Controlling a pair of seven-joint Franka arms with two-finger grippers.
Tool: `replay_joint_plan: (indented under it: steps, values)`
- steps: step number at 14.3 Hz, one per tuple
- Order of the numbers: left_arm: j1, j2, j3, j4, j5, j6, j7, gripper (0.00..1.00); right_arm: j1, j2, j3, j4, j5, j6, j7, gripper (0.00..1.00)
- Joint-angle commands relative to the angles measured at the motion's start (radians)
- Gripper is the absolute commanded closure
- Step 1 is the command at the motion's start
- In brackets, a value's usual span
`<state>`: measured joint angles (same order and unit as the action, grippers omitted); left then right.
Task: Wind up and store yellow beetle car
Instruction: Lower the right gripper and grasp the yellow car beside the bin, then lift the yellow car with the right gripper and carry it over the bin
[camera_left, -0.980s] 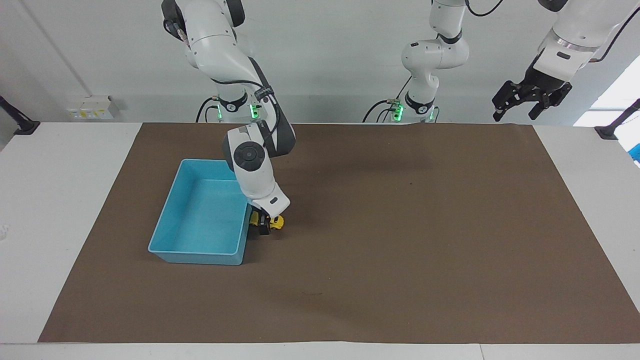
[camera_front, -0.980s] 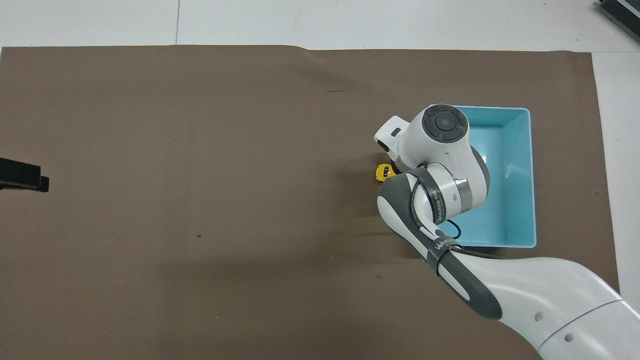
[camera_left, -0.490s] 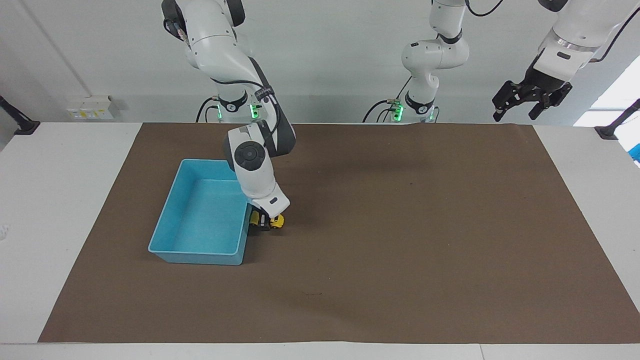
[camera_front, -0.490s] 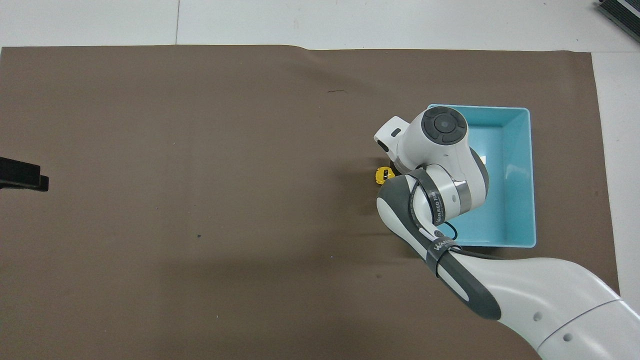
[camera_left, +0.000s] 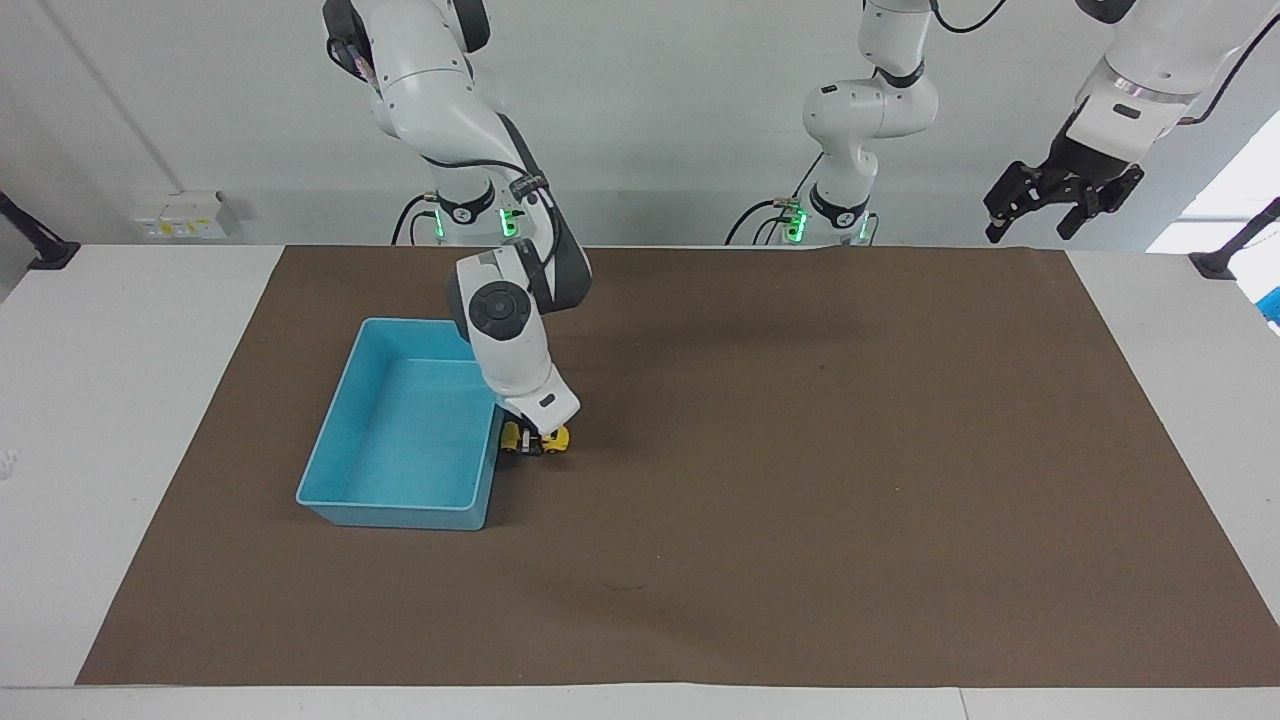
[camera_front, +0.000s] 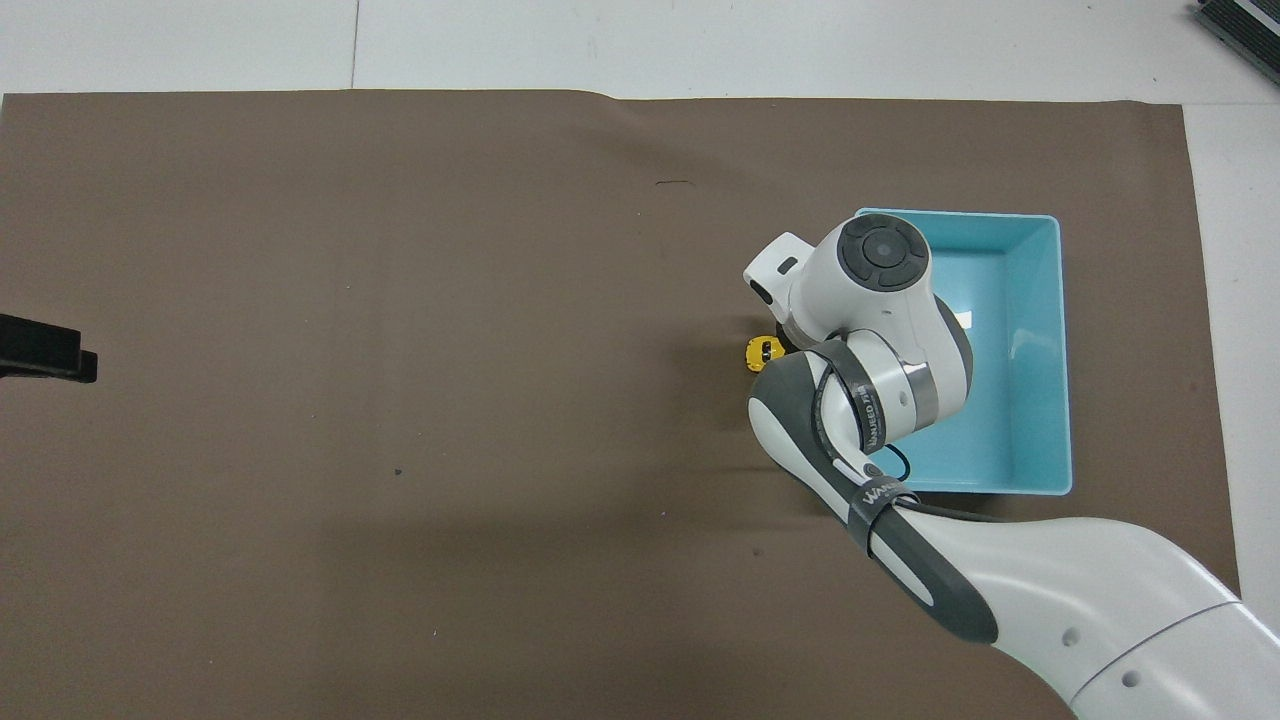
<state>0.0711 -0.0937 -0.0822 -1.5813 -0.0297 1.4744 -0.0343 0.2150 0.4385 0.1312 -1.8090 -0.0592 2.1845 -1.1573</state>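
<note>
The yellow beetle car (camera_left: 553, 439) sits low at the mat, right beside the long wall of the light blue bin (camera_left: 392, 516) that faces the left arm's end. My right gripper (camera_left: 533, 443) reaches straight down and is shut on the car. In the overhead view only one end of the car (camera_front: 760, 351) shows from under the right wrist, next to the bin (camera_front: 1063, 350). The bin holds nothing that I can see. My left gripper (camera_left: 1058, 203) waits, raised high and open, off the left arm's end of the mat.
A brown mat (camera_left: 800, 500) covers most of the white table (camera_left: 120, 400). The right arm's forearm hangs over part of the bin. The left gripper's tip (camera_front: 45, 357) shows at the overhead view's edge.
The right gripper has shifted the car a little toward the robots and toward the left arm's end, still beside the bin. The left arm has not moved.
</note>
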Motion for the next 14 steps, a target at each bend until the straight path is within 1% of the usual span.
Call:
replay_joint_plan:
  steps: [1,9,11,14]
  values:
    - [0.016,-0.004,-0.008,0.012,-0.013,-0.023,0.011,0.0,0.018,-0.015,0.005,0.005,0.001,0.018,0.053,1.0]
    - [0.016,-0.004,-0.008,0.012,-0.013,-0.023,0.011,0.0,0.038,-0.009,0.007,0.057,0.009,0.008,0.097,1.0]
    - [0.016,-0.004,-0.008,0.012,-0.013,-0.023,0.011,0.0,0.037,-0.026,0.007,0.063,0.009,-0.011,0.096,1.0]
    - [0.016,-0.004,-0.008,0.014,-0.013,-0.022,0.011,0.0,0.029,-0.04,0.007,0.146,0.006,-0.144,0.094,1.0]
